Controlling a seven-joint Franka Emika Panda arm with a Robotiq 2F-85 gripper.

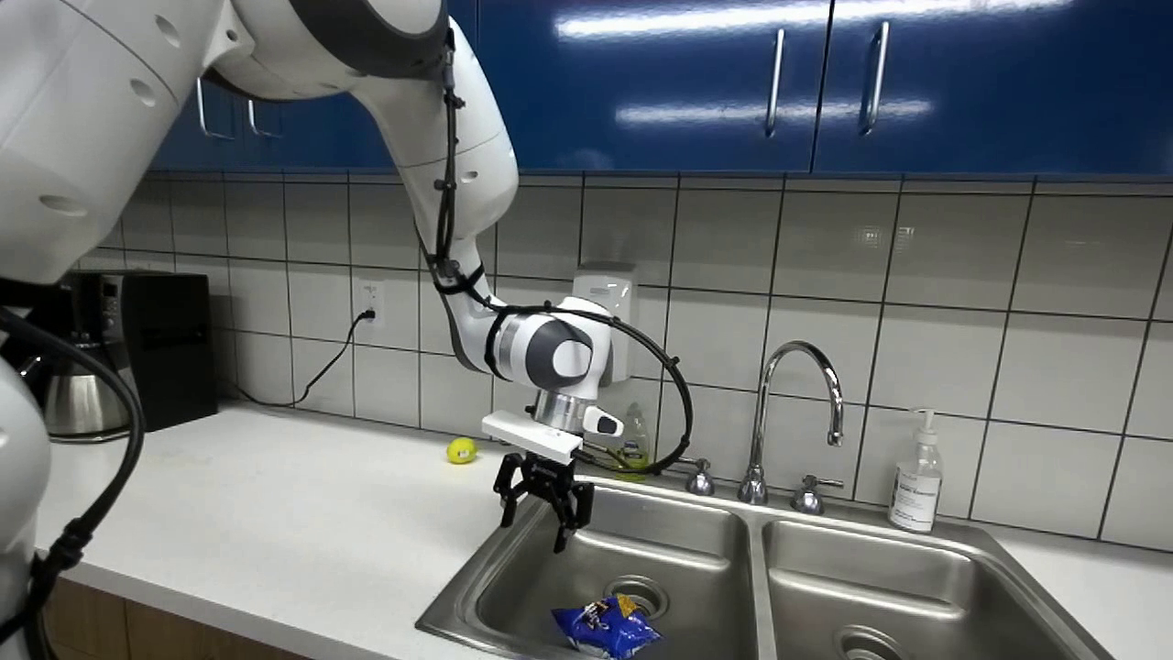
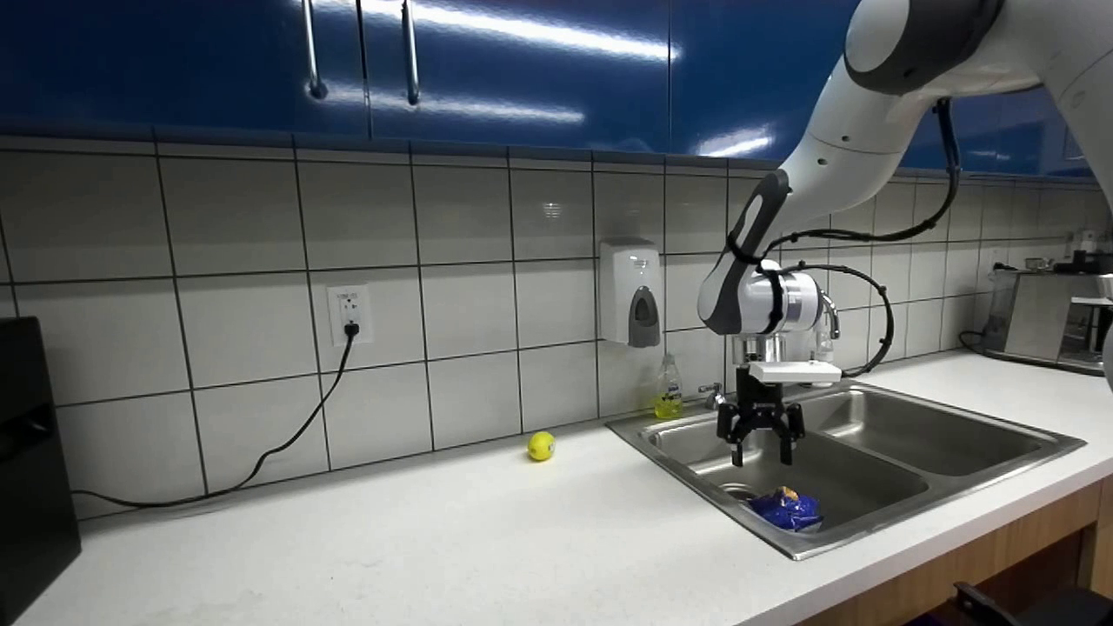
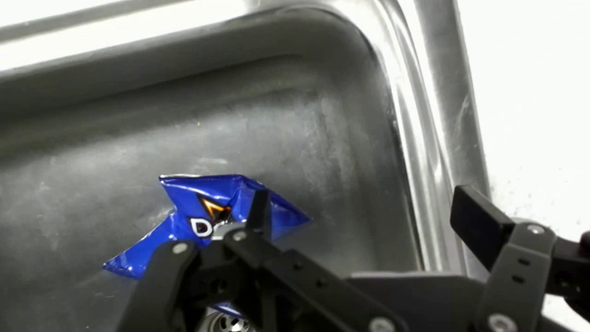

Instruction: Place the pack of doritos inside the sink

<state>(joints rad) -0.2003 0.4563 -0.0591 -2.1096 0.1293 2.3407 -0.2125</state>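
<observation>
The hand (image 2: 762,460) hangs above the sink (image 1: 761,587), its fingers (image 3: 481,226) spread wide with only air between them; below and apart, the blue Doritos pack (image 1: 607,629) lies on the sink's floor, close by the drain (image 1: 648,595)

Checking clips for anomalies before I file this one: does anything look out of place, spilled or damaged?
The pack of doritos lies in the sink, an odd spot for a snack, though the task calls for it. No tear shows on its visible parts, no spill is visible, and nothing else stands out.
</observation>
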